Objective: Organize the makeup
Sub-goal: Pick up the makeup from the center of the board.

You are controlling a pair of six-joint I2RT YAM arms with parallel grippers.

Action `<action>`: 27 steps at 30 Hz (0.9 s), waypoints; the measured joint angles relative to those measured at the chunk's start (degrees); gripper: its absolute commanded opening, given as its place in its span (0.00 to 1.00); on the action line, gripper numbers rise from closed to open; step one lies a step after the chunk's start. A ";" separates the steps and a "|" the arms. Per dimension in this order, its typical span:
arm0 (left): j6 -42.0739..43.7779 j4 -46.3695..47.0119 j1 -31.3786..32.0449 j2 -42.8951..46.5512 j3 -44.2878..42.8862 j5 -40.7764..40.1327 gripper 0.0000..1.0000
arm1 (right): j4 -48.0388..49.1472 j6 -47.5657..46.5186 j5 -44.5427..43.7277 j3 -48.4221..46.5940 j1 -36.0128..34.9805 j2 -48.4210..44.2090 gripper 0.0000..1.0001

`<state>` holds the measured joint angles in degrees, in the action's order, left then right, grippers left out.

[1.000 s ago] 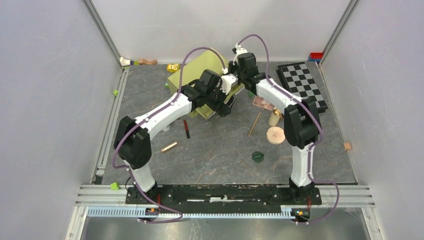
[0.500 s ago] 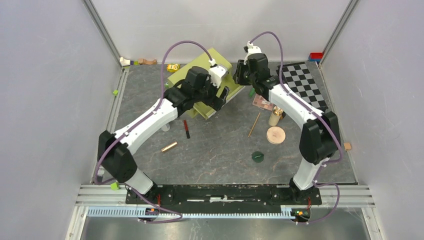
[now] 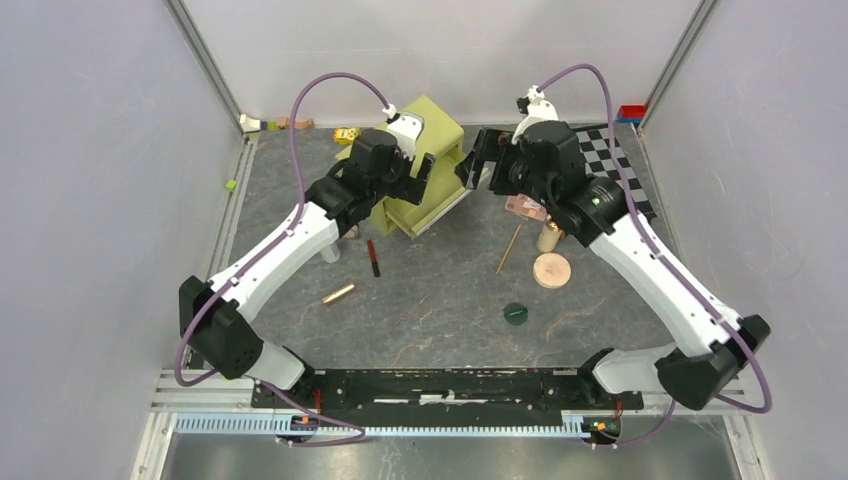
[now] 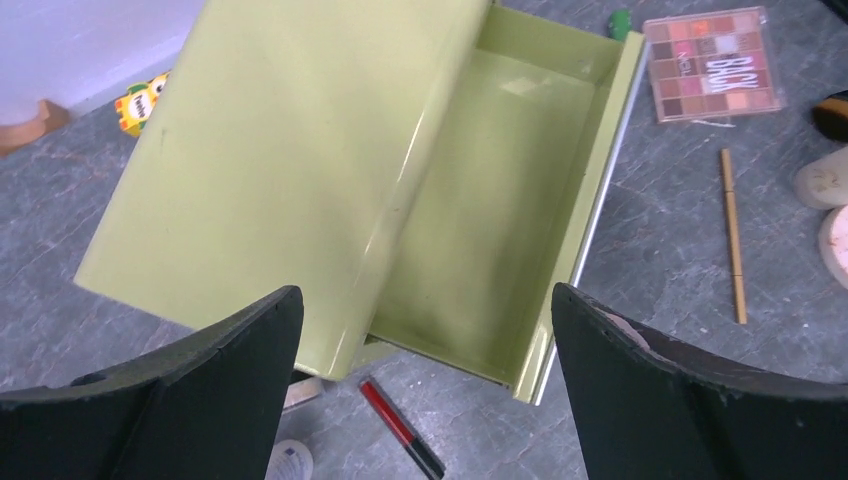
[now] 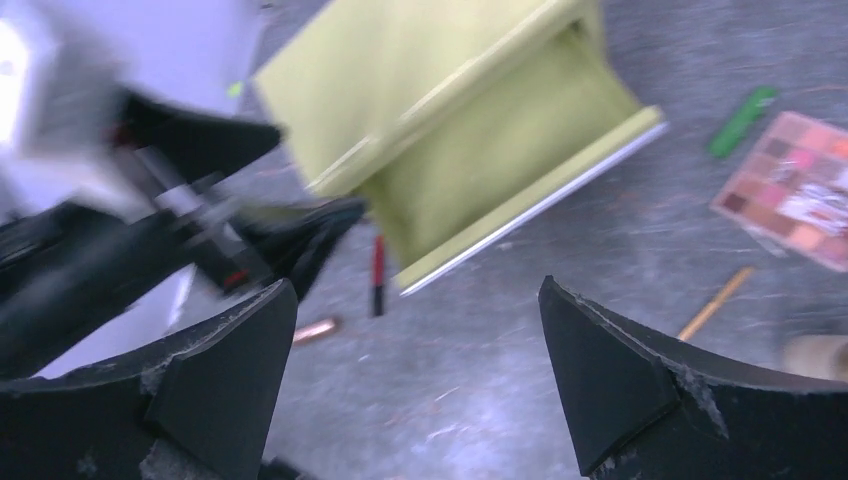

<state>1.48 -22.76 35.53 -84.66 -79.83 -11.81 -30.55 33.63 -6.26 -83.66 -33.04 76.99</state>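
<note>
The makeup lies on the grey table around an olive-green drawer box (image 3: pixel 440 125) whose drawer (image 4: pixel 490 200) stands pulled out and bare inside. My left gripper (image 4: pixel 425 300) hovers open above the box and drawer, holding nothing. My right gripper (image 3: pixel 480 165) is open too, just right of the box, nothing in it. A red-black pencil (image 4: pixel 400 425) lies below the drawer's front. The rose-gold tube (image 3: pixel 339 293), green disc (image 3: pixel 515 314), tan compact (image 3: pixel 551 270) and thin gold pencil (image 3: pixel 509 248) lie nearer. The eyeshadow palette (image 4: pixel 712 78) and green stick (image 4: pixel 621 22) lie right of the drawer.
A chequered board (image 3: pixel 630 165) lies at the far right, partly under my right arm. Small toy blocks (image 3: pixel 347 135) sit along the back wall, and others at the mat's left and right edges. A white bottle cap (image 4: pixel 290 462) shows near the box's corner.
My right gripper has opened and pulled back to the right, away from the box. My left gripper has opened wider and drawn back from the drawer front to over the box.
</note>
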 measured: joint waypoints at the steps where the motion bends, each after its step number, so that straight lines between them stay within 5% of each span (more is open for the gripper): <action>1: -0.37 -0.20 0.00 0.09 0.13 -0.57 1.00 | -1.51 1.25 -0.37 -1.38 -1.88 -0.81 0.98; 6: -1.84 -1.64 -0.07 3.19 3.17 -2.25 1.00 | -5.77 7.28 -0.24 -3.34 -8.44 -6.84 0.98; 18: -5.84 -3.56 -2.73 22.67 16.26 -2.51 1.00 | -6.32 13.03 1.22 -3.78 -9.79 -16.00 0.98; 27: -7.89 -5.05 -2.73 29.11 21.18 -2.27 1.00 | -5.77 13.25 2.62 -3.06 -10.10 -17.62 0.98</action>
<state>-6.42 -27.81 32.80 -55.55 -58.65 -14.09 -36.32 46.87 -3.64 -86.72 -43.13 59.37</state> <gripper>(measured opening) 0.996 0.979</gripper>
